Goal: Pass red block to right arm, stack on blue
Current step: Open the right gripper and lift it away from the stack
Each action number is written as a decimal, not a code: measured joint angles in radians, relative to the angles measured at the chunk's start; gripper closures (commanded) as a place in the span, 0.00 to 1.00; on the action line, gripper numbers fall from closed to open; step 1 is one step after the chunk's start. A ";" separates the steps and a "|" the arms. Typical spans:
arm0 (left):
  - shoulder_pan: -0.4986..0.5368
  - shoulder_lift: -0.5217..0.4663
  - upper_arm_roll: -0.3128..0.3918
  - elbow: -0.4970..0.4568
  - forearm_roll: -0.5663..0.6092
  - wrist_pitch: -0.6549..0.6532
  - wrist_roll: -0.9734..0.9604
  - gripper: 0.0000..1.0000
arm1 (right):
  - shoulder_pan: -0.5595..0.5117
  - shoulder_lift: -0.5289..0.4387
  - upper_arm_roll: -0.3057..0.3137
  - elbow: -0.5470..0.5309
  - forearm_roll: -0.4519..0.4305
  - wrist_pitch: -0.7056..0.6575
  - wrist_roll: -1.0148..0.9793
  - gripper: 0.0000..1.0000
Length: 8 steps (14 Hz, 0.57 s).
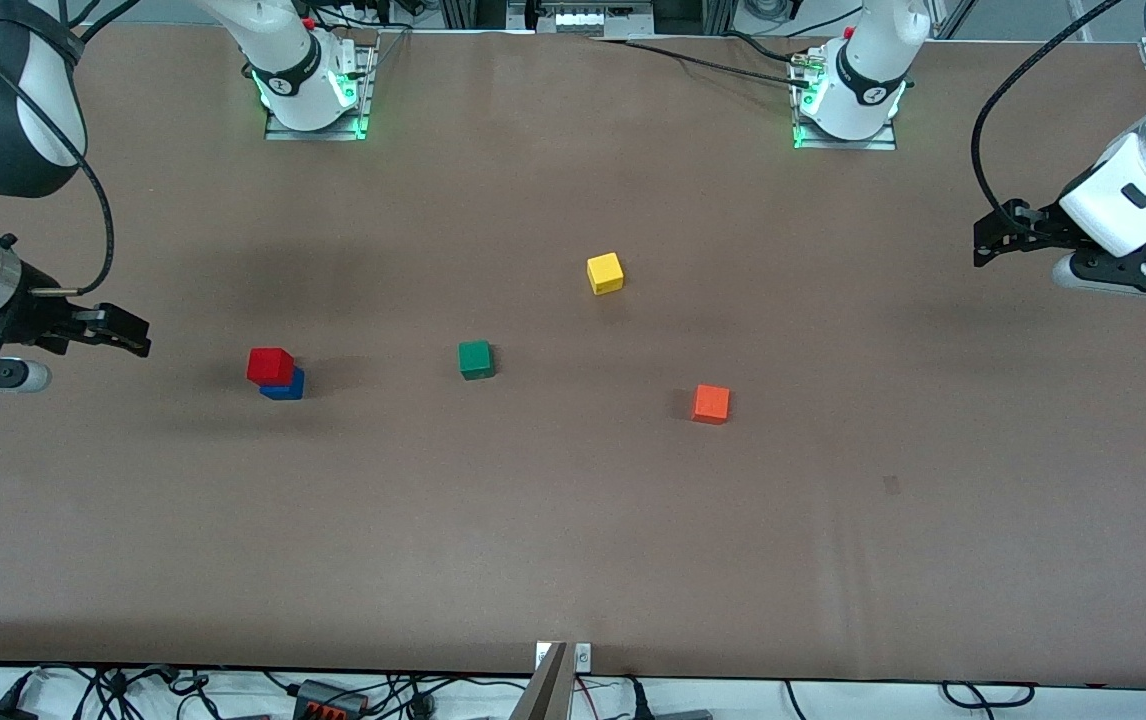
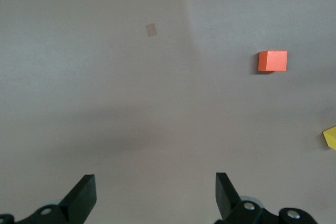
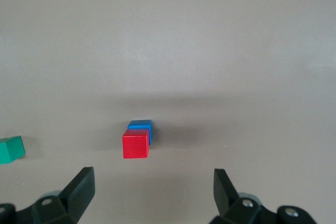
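Your right arm's black two-finger claw [image 1: 138,335] hangs with fingers [image 3: 79,190] spread wide, empty, its silver wrist cuff just above. Your left arm's black claw [image 1: 983,240] also gapes empty, below its white boxy wrist.

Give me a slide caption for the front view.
Red block stacked on blue block; both grippers, left and right, open and empty.

Brown table [image 1: 573,560]: blue cube [image 1: 285,386] toward the right arm's end; from it toward the left arm's end, green cube [image 1: 475,359], yellow cube [image 1: 605,273], orange cube [image 1: 711,403].
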<state>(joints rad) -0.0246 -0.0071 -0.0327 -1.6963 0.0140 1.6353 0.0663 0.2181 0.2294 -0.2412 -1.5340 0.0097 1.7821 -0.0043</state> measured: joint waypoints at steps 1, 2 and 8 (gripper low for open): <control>0.000 0.000 0.000 0.000 0.000 0.000 0.000 0.00 | -0.003 0.000 -0.004 0.020 0.003 -0.024 0.000 0.00; 0.000 0.000 0.000 0.000 0.000 0.000 0.000 0.00 | -0.006 -0.001 -0.011 0.045 0.012 -0.052 0.000 0.00; -0.001 0.000 0.000 0.001 0.000 -0.001 0.000 0.00 | -0.159 -0.033 0.079 0.128 0.039 -0.111 -0.016 0.00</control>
<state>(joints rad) -0.0253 -0.0071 -0.0327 -1.6958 0.0137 1.6345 0.0664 0.0590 0.1963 -0.1618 -1.4064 0.0486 1.6714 -0.0205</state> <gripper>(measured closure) 0.000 0.000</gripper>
